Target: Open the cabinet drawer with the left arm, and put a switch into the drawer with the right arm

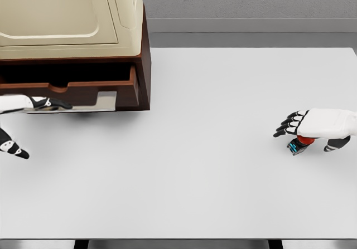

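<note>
White table (223, 193), cabinet drawer (72, 87) ajar w/ left hand (33, 103) gripping, right hand (312, 127) open over switch (298, 144).

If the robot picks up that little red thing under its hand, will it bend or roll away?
The switch looks like small hard plastic and metal, so it probably stays stiff. It looks tiny beside the right hand above it, so likely light. Its red top seems rounded, so it might slip between fingers, though most of it is hidden.
</note>
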`<state>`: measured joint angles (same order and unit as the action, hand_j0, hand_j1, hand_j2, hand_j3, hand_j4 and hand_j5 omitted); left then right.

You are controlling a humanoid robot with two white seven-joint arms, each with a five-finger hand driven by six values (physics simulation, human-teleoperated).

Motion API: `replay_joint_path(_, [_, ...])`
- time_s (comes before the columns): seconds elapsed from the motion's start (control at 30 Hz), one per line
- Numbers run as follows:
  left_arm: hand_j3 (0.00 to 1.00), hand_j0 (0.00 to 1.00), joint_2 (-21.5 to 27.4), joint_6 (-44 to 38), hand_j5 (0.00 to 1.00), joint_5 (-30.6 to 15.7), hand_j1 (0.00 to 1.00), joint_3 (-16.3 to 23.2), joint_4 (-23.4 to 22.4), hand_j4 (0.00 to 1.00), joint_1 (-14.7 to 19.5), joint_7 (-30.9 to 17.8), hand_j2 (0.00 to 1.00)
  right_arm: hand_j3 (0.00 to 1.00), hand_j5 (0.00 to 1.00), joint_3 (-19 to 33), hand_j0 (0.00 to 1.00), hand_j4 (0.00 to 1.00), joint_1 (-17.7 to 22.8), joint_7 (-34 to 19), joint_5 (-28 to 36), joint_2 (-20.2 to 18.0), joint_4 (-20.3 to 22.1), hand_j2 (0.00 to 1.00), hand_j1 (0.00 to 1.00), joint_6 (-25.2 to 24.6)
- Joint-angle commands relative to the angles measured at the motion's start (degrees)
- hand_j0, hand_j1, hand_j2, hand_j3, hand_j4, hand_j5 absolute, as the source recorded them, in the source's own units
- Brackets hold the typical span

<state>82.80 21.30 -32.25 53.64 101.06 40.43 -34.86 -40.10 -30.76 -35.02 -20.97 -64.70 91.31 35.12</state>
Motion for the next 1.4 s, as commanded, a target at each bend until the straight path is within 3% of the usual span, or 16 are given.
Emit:
replay_joint_path(0.0, [1.0,1.0,1.3,1.7,1.0,-0.2,1.0,0.7,-0.1,1.0,0.0,-0.1,1.0,1.0,1.0,0.0,1.0,1.0,0.0,0.0,0.2,-0.1,0.0,1.0,1.0,-0.1])
replay_joint_path(0.93, [1.0,1.0,7.5,11.8,1.0,-2.3,1.0,5.8,0.0,1.0,-0.2,-0.1,1.0,1.0,1.0,0.0,1.0,1.0,0.4,0.0,0.1,-0.1,0.4,1.0,1.0,-0.1])
replay_joint_path(1.03, [1.0,1.0,7.7,12.8,1.0,-2.7,1.0,6.0,0.0,1.0,-0.2,-0.1,1.0,0.82,0.82,0.0,0.82,0.82,0.5,0.0,0.1,0.0,0.4,0.82,0.82,-0.1])
replay_joint_path(1.2, [1.0,1.0,7.9,13.0,1.0,-2.8,1.0,6.3,0.0,1.0,-0.2,-0.1,1.0,0.82,0.82,0.1,0.82,0.82,0.7,0.0,0.1,-0.1,0.2,0.82,0.82,-0.1])
replay_joint_path(1.37, [1.0,1.0,8.5,12.9,1.0,-5.7,1.0,6.1,0.0,1.0,0.5,-0.1,1.0,0.83,0.83,0.3,0.83,0.83,0.7,0.0,0.1,0.0,-0.3,0.83,0.83,-0.1])
